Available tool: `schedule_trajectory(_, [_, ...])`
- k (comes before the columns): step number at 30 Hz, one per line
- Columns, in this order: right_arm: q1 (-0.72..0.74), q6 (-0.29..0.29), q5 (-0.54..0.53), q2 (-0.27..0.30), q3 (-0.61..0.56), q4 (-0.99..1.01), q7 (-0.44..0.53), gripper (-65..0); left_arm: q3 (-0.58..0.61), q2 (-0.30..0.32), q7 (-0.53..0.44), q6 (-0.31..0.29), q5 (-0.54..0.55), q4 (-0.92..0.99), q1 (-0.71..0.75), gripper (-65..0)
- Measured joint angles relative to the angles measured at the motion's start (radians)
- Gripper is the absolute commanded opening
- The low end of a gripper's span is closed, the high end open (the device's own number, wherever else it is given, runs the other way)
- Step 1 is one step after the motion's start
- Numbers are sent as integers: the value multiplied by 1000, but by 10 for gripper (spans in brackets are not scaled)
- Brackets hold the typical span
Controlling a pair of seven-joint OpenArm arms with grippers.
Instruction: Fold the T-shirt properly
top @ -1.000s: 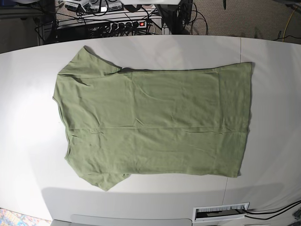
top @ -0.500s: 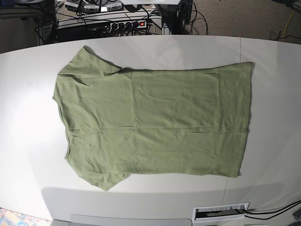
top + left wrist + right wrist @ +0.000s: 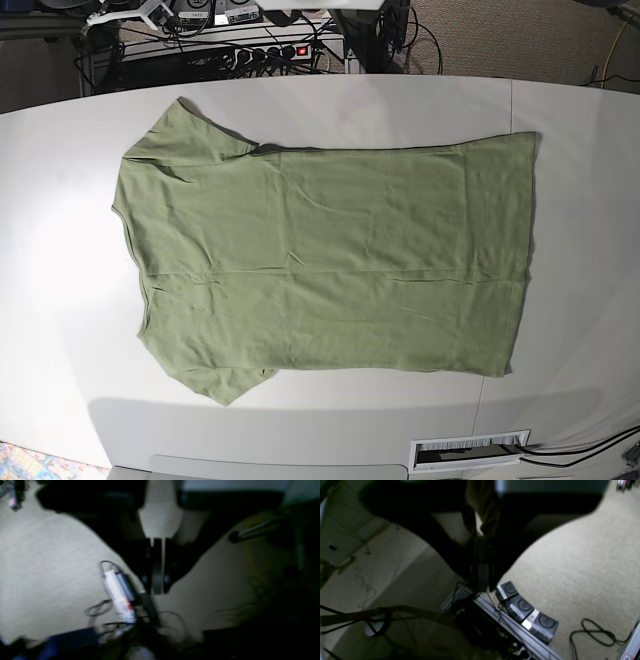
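Near edge first: the T-shirt (image 3: pixel 320 265) lies flat on the white table (image 3: pixel 60 330), spread sideways, shoulders and sleeves toward base-view left, hem toward the right. Lower sleeve is tucked partly under itself at the near-left corner; a long crease runs across the middle. No fold made yet, as I read it.

Only one gripper shows in the base view, at the top-left edge. Both wrist cams look past the table at carpet and cables, so I judge both arms parked off the cloth. Left gripper (image 3: pixel 157 565): jaws pressed together, only a thin slit between them, nothing in them. Right gripper (image 3: pixel 482 565): same, closed up and empty (both views dark and soft, so I can't make out fine detail at the tips).

Risks from here, my judgement:
- Going down closed, the fingers just push fabric and bunch it instead of pinching. I need to open them before the descent.
- That tucked near sleeve could get caught in the first fold and leave a lump.
- Thin cloth on a slick tabletop: grabbing one layer only, or dragging the whole shirt when one arm leads the other.
- The far sleeve sits close to the far table edge; a sloppy pull could send it over toward the power strip (image 3: pixel 270 52) and cables behind.
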State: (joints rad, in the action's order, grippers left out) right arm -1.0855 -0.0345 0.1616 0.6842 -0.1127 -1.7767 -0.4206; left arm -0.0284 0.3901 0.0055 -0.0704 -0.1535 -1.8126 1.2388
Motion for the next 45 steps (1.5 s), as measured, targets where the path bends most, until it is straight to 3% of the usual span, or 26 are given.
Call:
schedule_trajectory(7, [-31, 0, 59, 0, 55, -114, -33, -650, 0, 21, 69, 98, -85, -115, 22, -634])
schedule_trajectory(13, [-34, 3, 104, 0, 55, -171, -54, -650, 0, 22, 126, 118, -162, -234, 26, -634])
schedule_trajectory(21, [-34, 0, 168, 0, 55, -180, -66, -650, 1, 23, 198, 118, -165, -387, 27, -634])
schedule_trajectory(26, [-34, -20, 199, 0, 55, -180, -65, -650, 1, 41, 192, 116, -189, -421, 11, -634])
schedule_trajectory(36, [-31, -52, 353, 3, 55, -286, -134, -650, 1, 151, 186, 109, -250, -421, -152, -634])
schedule_trajectory(41, [-23, -51, 418, 0, 58, -357, -180, -650, 3, 153, 174, 103, -274, -418, -261, -634])
schedule_trajectory(45, [47, -49, 484, -5, 63, -363, -237, -650, 4, 185, 164, 11, -276, -354, -335, -634])
